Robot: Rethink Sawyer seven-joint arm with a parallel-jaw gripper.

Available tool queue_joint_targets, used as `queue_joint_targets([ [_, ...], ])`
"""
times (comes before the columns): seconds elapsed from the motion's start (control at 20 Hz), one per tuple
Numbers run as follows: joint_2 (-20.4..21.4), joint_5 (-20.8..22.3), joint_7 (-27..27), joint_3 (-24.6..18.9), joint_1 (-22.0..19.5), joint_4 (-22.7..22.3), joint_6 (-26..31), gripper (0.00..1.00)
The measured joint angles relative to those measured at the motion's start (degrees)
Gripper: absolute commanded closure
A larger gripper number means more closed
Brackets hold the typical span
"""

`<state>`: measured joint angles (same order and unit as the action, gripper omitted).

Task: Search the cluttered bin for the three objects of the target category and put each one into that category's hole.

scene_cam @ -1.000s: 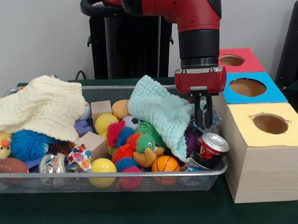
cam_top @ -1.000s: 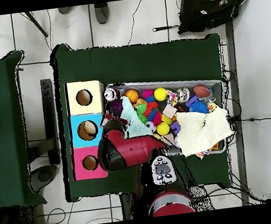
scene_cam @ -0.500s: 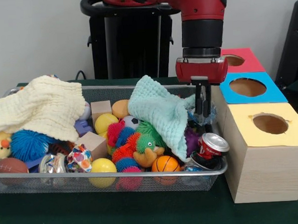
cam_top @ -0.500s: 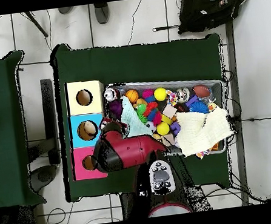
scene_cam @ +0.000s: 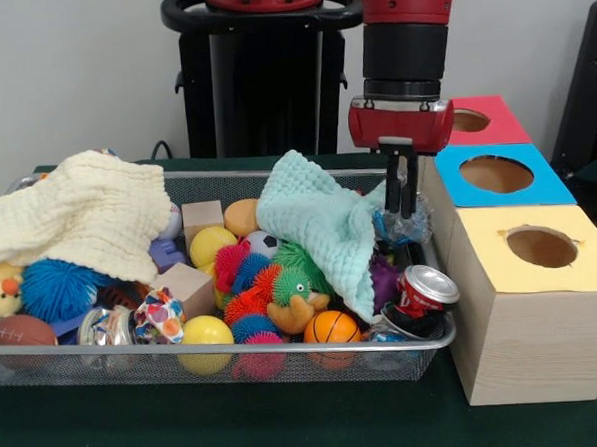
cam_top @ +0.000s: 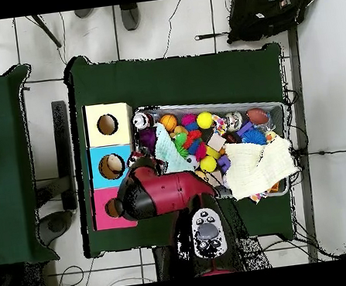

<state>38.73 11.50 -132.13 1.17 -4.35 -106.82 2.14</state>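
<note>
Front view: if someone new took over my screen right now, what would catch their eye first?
Probably the red arm rising at the bin's right end, its gripper shut on a clear crinkly bottle lifted beside the mint cloth. Next, the row of boxes on the right, the yellow box nearest, and the cream cloth heaped over the toys at left.

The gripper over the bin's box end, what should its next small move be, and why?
Probably keep lifting. The gripper seems shut on a clear crinkly bottle hanging just above the bin, below the blue box top, so it should clear that edge before carrying sideways.
</note>
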Motion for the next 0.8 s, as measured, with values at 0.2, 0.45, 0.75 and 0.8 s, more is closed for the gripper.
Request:
queue_joint_targets([
  [0.2, 0.7, 0.01, 0.0, 0.0, 0.0, -0.01, 0.66, 1.0],
  [0.45, 1.53, -0.12, 0.0, -0.01, 0.0, -0.01, 1.67, 1.0],
  [0.75, 2.38, -0.64, 0.0, 0.0, 0.05, -0.02, 4.65, 1.0],
  [0.8, 2.43, -0.66, 0.0, -0.01, 0.05, -0.02, 4.84, 1.0],
])
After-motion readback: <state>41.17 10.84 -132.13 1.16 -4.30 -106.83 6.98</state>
